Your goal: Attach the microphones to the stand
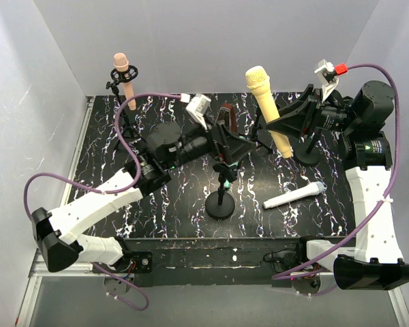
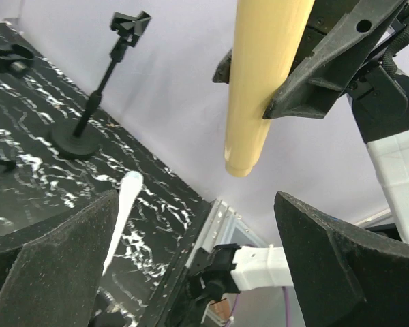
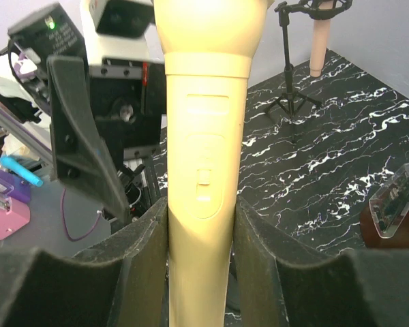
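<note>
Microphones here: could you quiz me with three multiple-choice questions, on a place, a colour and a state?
1. Where is the white microphone? A) lying on the table B) clipped in a stand C) held aloft
2. What colour is the microphone in the right gripper? A) pink B) white C) pale yellow
3. The left gripper is: A) shut on a stand B) open, empty C) shut on a microphone
Answers: 1A, it lies flat; 2C, the pale yellow microphone sits in its grip; 3B, jaws wide, gripping nothing.
</note>
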Available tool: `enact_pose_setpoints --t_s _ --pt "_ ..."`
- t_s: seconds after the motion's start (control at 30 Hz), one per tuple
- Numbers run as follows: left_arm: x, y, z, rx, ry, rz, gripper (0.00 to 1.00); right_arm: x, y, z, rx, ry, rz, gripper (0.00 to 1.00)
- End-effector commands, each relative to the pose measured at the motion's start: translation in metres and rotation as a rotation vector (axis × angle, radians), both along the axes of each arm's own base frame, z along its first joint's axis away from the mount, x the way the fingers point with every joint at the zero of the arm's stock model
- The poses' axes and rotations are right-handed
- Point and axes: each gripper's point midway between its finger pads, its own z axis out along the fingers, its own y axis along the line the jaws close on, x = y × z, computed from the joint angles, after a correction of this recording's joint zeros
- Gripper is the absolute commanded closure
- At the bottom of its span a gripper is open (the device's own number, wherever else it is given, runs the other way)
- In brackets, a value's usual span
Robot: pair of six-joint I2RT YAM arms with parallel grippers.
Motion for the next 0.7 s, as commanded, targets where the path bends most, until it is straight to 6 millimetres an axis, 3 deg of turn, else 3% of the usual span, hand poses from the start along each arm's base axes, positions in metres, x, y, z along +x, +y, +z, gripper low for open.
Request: enact_pose_setpoints --t_s 0.0,0.23,0.37,0.43,0.53,0.67 --pt "-0.005 -0.023 0.034 -0.151 -0.016 0.013 0.02 0.006 0.0 0.011 0.038 0.002 -0.018 0.99" --pt "-0.007 -0.066 0.027 -0.24 0.052 0.001 0.02 0.008 0.0 0.004 0.053 0.027 -0.016 0.99" --pt "-0.005 -0.08 0.026 -0.238 0.048 0.024 0.04 0.006 0.0 0.001 0.056 0.036 -0.016 0.99" --pt "-0.003 -0.082 0.024 -0.236 0.042 0.043 0.1 0.005 0.0 0.001 0.058 0.038 -0.014 0.99" --pt "0.0 -0.085 0.021 -0.247 0.038 0.054 0.33 0.005 -0.001 0.001 0.066 0.039 -0.012 0.99" --pt "0.0 -0.088 0.023 -0.271 0.028 0.043 0.32 0.005 -0.001 -0.004 0.072 0.052 -0.009 0.99"
